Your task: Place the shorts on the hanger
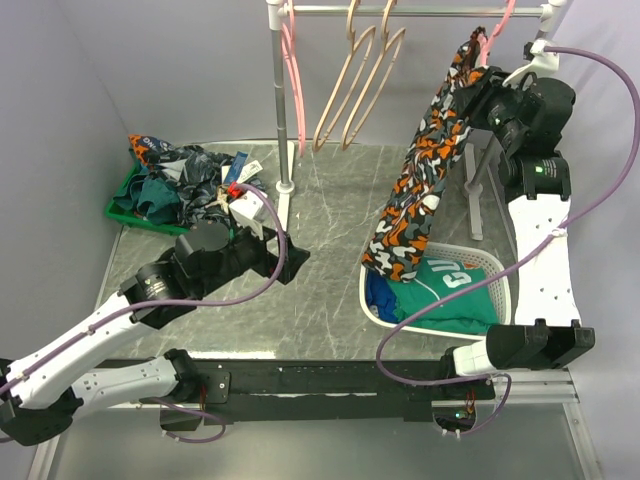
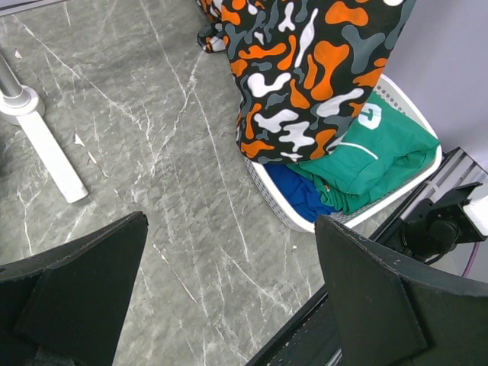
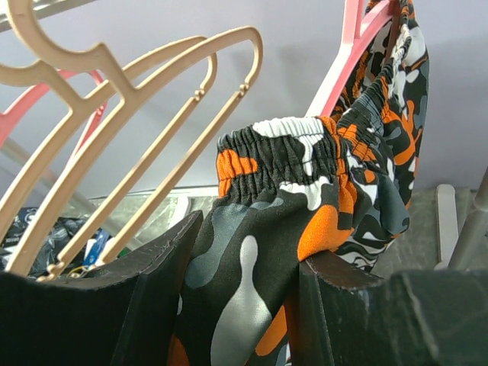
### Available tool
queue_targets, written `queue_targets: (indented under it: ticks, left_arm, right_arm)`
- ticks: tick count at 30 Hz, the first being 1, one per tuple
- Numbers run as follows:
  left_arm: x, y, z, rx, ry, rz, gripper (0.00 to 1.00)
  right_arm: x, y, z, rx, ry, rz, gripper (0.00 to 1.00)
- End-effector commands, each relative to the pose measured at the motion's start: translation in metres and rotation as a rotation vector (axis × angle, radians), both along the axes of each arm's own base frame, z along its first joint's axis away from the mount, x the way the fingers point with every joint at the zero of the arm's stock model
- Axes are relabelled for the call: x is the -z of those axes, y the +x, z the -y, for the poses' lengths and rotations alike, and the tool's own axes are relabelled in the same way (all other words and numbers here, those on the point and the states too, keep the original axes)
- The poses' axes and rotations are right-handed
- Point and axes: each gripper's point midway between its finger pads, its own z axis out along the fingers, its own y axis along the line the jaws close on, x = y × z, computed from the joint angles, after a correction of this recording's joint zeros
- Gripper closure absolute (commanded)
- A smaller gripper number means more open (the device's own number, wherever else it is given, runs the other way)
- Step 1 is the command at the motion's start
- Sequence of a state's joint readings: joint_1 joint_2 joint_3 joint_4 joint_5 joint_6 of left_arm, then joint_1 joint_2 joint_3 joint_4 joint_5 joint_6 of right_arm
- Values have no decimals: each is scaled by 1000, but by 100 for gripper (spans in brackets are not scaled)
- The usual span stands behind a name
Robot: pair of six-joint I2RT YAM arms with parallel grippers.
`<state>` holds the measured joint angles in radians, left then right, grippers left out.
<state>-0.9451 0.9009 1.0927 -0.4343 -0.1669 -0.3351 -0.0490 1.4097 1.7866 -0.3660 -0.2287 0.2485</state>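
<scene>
In the top view's upper right, the right gripper [image 3: 245,255] stands half-closed, pinching the elastic waistband of the orange, black, grey and white camouflage fabric shorts [image 1: 425,170], which hang against the thin pink plastic hanger [image 3: 345,57]. Left of centre, the left gripper [image 2: 230,229] gapes wide with nothing in it.

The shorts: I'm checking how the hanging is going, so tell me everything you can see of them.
The shorts are soft fabric printed with orange, black, grey and white blotches, with a gathered elastic waistband. The right pincer grips them at that waistband and holds them high. Part of their top edge lies against the pink hanger. From there they hang down on a slant, with the lower end at the rim of the white basket; whether it touches is unclear.
</scene>
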Motion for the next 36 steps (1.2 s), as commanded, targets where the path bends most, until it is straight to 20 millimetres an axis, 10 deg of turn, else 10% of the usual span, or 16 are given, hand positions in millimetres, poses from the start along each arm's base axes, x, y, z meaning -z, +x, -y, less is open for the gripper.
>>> queue_targets:
  ticks: [1,18,24,36]
  left_arm:
    - [-24,-2,5,23,-53,32,4]
    - [-19,3,17,34,-54,10,4]
    - [-15,1,19,43,-58,-5,3]
    - [-12,3,24,49,-51,-20,4]
  right_arm:
    - [-32,4,5,4,-18,113,100]
    - [16,22,24,64,31,28,100]
    - [8,0,34,148,86,3,39]
    - [46,-100,14,157,228,-138,18]
